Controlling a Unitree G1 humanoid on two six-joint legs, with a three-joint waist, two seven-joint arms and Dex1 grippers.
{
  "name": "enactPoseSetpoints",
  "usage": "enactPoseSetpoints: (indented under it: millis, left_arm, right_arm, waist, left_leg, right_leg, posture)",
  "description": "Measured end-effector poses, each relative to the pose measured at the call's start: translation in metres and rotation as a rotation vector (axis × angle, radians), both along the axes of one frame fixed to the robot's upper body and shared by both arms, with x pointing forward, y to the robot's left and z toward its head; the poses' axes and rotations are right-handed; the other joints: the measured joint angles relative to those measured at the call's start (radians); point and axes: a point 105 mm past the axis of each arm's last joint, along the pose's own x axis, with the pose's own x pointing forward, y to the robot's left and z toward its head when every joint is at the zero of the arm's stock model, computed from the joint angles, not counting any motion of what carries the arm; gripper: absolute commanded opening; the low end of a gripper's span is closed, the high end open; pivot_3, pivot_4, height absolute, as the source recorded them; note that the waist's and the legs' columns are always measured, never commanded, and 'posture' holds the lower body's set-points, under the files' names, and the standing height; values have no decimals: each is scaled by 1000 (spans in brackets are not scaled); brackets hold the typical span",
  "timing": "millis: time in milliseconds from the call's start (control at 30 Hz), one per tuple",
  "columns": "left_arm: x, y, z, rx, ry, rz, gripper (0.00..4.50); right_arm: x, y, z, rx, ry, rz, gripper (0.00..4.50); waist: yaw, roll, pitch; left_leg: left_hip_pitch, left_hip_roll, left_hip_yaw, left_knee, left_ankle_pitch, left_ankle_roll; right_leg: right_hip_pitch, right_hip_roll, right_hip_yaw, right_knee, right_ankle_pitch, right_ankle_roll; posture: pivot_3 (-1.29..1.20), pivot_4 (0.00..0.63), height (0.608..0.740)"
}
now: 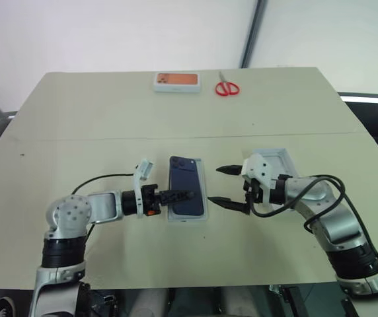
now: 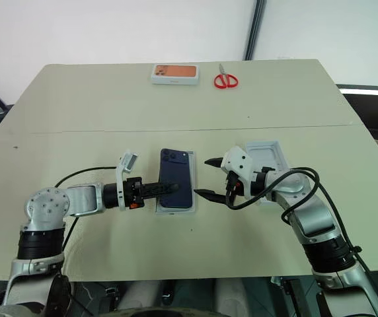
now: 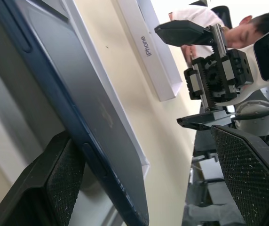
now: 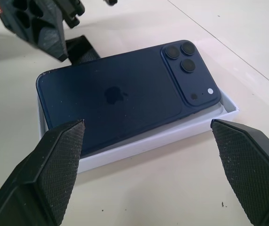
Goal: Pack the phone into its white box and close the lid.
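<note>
The dark blue phone lies back up in the white box at the middle of the table, slightly askew, one long edge riding up on the tray's wall. My left gripper reaches in from the left, open, its fingers at the phone's near long edge. On the other side of the box, my right gripper faces the phone, open and holding nothing. The lid rests inside up on the table just behind the right gripper.
An orange-topped white box and red scissors lie at the far edge of the table. A person is visible beyond the right arm. Bare tabletop surrounds the box in front and behind.
</note>
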Motion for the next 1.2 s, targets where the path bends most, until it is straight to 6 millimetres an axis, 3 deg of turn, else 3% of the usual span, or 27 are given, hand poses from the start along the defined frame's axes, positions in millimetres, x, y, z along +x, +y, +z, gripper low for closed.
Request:
enactPoseSetpoints:
  millis: [267,700,767,833,900,1033,1067,1100,1200]
  left_arm:
    - [-2,13,5,61,-35,-2,4303]
    - [13,34,16,102,-115,72,4303]
    - [15,40,17,125,-134,87,3795]
    - [18,49,16,151,-142,112,3089]
    - [18,63,8,196,-133,142,2063]
    - [22,78,-8,316,-148,186,8]
    - [24,77,-12,336,-155,186,0]
    - [25,74,-16,350,-162,181,0]
    - [25,59,-30,369,-157,145,0]
  right_arm:
    - [0,4,-3,-6,3,10,4500]
    - [3,7,-3,-8,-6,19,4500]
    - [4,7,-4,-8,-5,12,4500]
    - [4,6,-5,-7,2,9,3951]
    - [5,5,-6,-13,6,4,3146]
    - [12,-2,-12,-59,-16,-39,1019]
    - [15,-3,-14,-73,-24,-47,394]
    - [17,-3,-15,-80,-29,-51,61]
    - [20,0,-21,-118,-50,-47,61]
  waist:
    - [-1,0,0]
    - [-1,0,0]
    - [-2,0,0]
    - [-2,0,0]
    - [-4,0,0]
    - [2,0,1]
    - [4,0,1]
    - [5,0,1]
    - [3,0,1]
  left_leg:
    - [0,0,0,0,0,0]
    - [0,0,0,0,0,0]
    - [0,0,0,0,0,0]
    - [0,0,0,-1,0,0]
    - [0,0,0,-1,0,0]
    - [0,0,0,0,0,0]
    - [0,0,0,0,0,0]
    - [0,0,0,0,0,0]
    - [0,0,0,-1,0,0]
  right_leg:
    - [0,0,0,0,0,0]
    - [0,0,0,0,0,0]
    - [-1,0,0,0,0,0]
    - [-1,0,0,0,0,0]
    - [-1,0,1,0,0,0]
    - [-1,-1,0,0,0,0]
    - [-1,-1,0,0,0,0]
    - [-1,-1,0,-1,0,0]
    - [0,-1,0,-1,0,0]
  posture:
    - [0,150,740]
    - [0,150,740]
    - [0,150,740]
    - [0,150,740]
    - [0,150,740]
    - [0,150,740]
    - [0,150,740]
    - [0,150,740]
    - [0,150,740]
